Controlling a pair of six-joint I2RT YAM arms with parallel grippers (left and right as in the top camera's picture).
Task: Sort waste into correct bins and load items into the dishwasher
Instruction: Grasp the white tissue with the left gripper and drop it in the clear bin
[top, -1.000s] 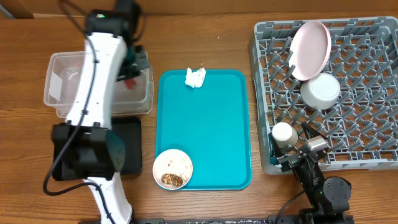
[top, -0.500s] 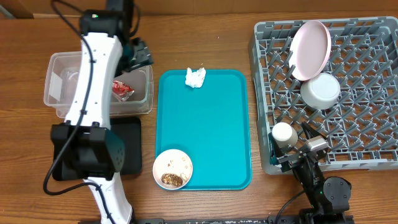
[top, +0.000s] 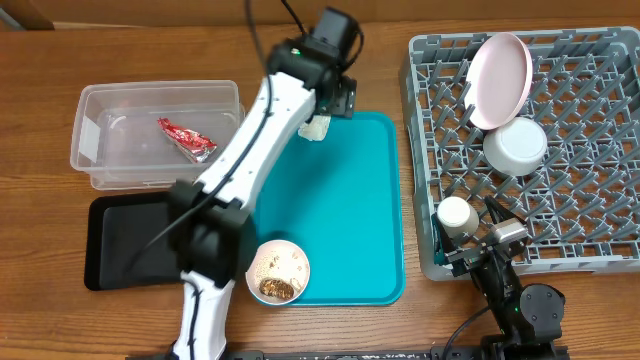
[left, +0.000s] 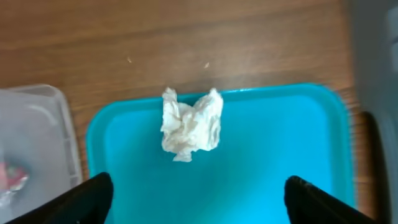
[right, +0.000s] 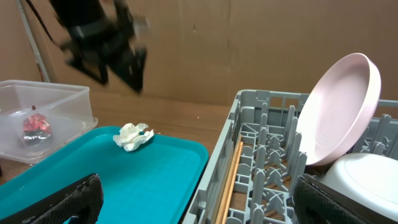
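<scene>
My left gripper (top: 335, 104) hovers open over the far end of the teal tray, with nothing between its fingers (left: 93, 194). The crumpled white tissue (left: 191, 123) lies just ahead of it, partly hidden by the arm in the overhead view (top: 317, 128). The red wrapper (top: 186, 139) lies in the clear tub (top: 100, 120). A small bowl of food scraps (top: 278, 272) sits on the tray's near corner. In the grey dish rack (top: 600, 250) are a pink plate (top: 500, 78), a white bowl (top: 516, 146), a cup (top: 457, 214) and chopsticks (right: 230, 180). My right gripper (top: 478, 238) rests open at the rack's near left corner.
The black tray (top: 130, 240) lies in front of the clear tub, to the left of the teal tray (top: 350, 220). The left arm stretches diagonally from the table's near left edge across the tray's left side. Bare wood shows between the tray and the rack.
The left gripper opened and dropped the red wrapper into the clear tub, then swung right to above the tissue. The right arm has stayed still.
</scene>
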